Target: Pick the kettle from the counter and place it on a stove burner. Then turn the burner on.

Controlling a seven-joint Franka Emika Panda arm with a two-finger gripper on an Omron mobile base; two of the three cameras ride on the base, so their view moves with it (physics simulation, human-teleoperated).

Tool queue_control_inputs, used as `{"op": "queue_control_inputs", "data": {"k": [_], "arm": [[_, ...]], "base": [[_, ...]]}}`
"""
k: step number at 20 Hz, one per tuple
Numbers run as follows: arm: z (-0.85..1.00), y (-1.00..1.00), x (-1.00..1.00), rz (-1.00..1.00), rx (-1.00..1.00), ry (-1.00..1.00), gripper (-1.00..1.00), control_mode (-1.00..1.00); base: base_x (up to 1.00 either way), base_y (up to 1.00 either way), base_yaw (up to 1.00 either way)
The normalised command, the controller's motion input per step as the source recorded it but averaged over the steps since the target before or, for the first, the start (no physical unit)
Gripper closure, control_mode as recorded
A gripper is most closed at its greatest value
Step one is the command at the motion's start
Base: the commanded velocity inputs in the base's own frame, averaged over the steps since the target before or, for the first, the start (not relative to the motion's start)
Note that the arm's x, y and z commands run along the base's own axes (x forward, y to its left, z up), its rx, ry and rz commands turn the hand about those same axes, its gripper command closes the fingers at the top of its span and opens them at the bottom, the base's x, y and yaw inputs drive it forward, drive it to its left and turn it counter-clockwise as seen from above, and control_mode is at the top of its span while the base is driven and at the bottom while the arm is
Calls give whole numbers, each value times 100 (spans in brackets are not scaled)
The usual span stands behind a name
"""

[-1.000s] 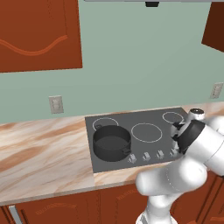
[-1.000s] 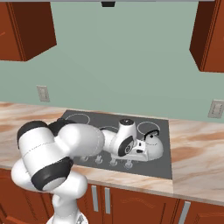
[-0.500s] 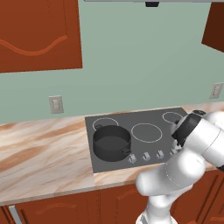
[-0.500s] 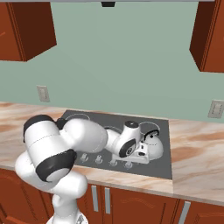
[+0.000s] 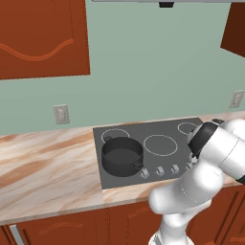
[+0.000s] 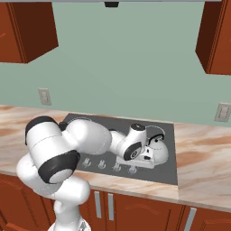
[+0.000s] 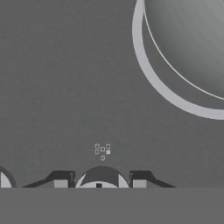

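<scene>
A silver kettle [image 6: 158, 151] sits on the front right burner of the dark stove [image 5: 160, 125], set in a marble-look counter [image 5: 43, 167], leaving only the burner to switch on. The robot's end effector [image 6: 146, 159] hangs low at the stove's front edge, just beside the kettle, over the row of small grey knobs [image 6: 116, 167]. In the hand view, its two dark fingers [image 7: 61, 178] flank a round knob [image 7: 101, 177], partly drawn in with the knob between them; whether they already press on it cannot be told. The kettle's rounded body [image 7: 192, 39] sits inside a white burner ring [image 7: 151, 74] just beyond. A dark pot [image 5: 121, 155] occupies the front left burner. To finish well, the fingers should close squarely on this knob with the hand centred above it, then twist about the knob's own axis without drifting sideways into the kettle.
</scene>
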Motion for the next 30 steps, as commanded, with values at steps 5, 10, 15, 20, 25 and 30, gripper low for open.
{"op": "queue_control_inputs", "data": {"k": [5,10,15,20,25,30], "arm": [[0,0,-30,12,0,-5,100,-100],[-13,5,-46,67,0,-1,100,-100],[-32,2,-7,96,0,0,100,-100],[-35,0,0,99,0,0,100,-100],[-11,2,-13,46,0,0,100,-100],[22,0,-32,0,0,-2,100,-100]], "base": [[0,0,0],[0,0,0],[0,0,0],[0,0,0],[0,0,0],[0,0,0]]}}
